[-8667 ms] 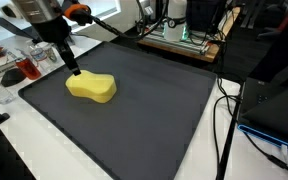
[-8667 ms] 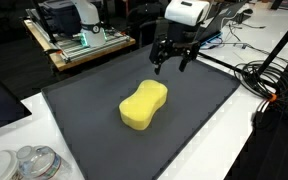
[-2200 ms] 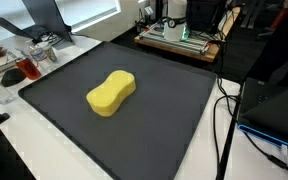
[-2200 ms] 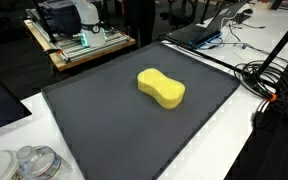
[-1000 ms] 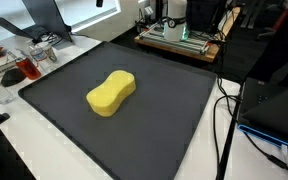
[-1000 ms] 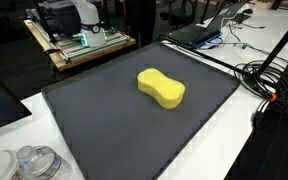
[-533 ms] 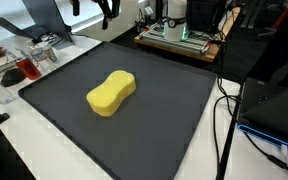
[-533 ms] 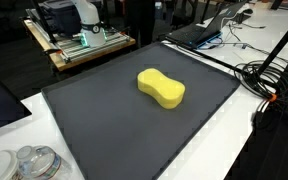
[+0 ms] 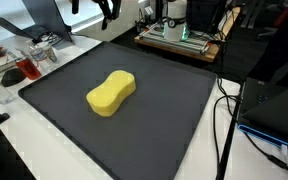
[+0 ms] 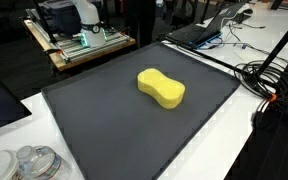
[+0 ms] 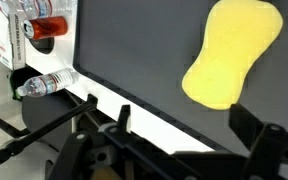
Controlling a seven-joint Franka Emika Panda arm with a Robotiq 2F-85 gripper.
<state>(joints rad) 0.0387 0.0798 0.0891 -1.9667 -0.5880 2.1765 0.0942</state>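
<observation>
**Item 1, sponge** [image 9: 111, 93]: yellow, peanut-shaped, lying flat on the mat, a little off the mat's middle. It lies roughly parallel to two of the mat's edges. Nothing touches it.

**Item 2, mat** [image 9: 159, 115]: dark grey, rectangular. It covers most of the bench [image 9: 34, 142], whose white top shows as a border around the mat.

**Item 3, hand** [image 9: 105, 9]: in an exterior view it is above the mat's far edge, raised well clear of the mat and well apart from the sponge. Its fingers are spread to full width and it has hold of nothing. In the wrist view, dark parts of the hand fill the lower edge, with the sponge on the mat beyond them.

**Item 4, plastic bottle** [image 11: 46, 84]: clear, standing upright just off the mat's edge, on the white bench.

**Item 5, red container** [image 11: 44, 27]: off the mat, near the bottle.

**Item 6, cables** [image 9: 224, 115]: black, trailing over the bench beside the mat's long edge.
</observation>
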